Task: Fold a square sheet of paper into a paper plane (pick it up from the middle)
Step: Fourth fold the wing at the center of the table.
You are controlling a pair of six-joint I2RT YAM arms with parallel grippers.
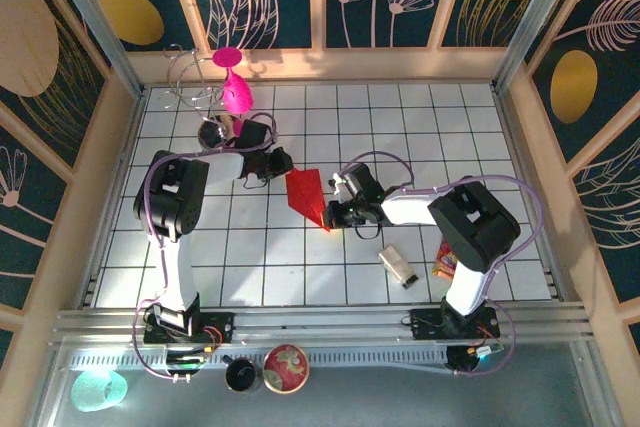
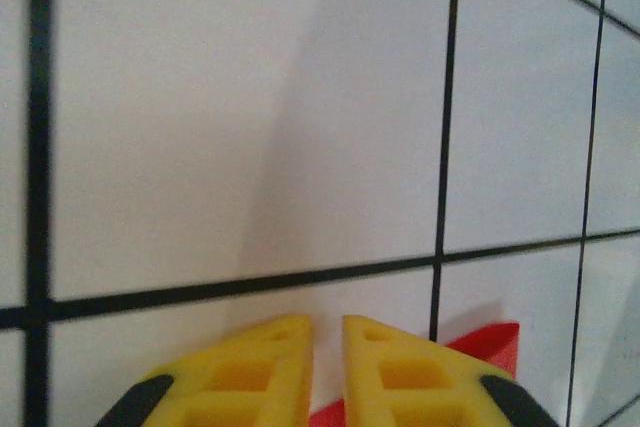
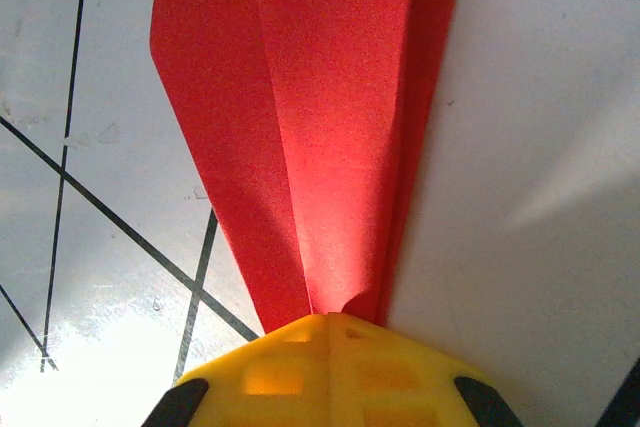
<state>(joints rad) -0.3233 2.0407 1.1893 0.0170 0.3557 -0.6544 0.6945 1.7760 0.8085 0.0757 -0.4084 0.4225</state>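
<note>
The square sheet of paper lies creased into a long red paper plane on the white tiled floor. Its narrow nose points toward my right arm. My right gripper is shut on that narrow end, and in the right wrist view the folded layers of the paper plane fan away from my closed gripper. My left gripper is at the wide tail end. Its yellow jaws stand a small gap apart, and a corner of the red paper shows beneath and beside them.
A magenta goblet and a wire rack stand at the back left, with a dark round object beside the left arm. A small grey box and a printed snack packet lie near the right arm's base.
</note>
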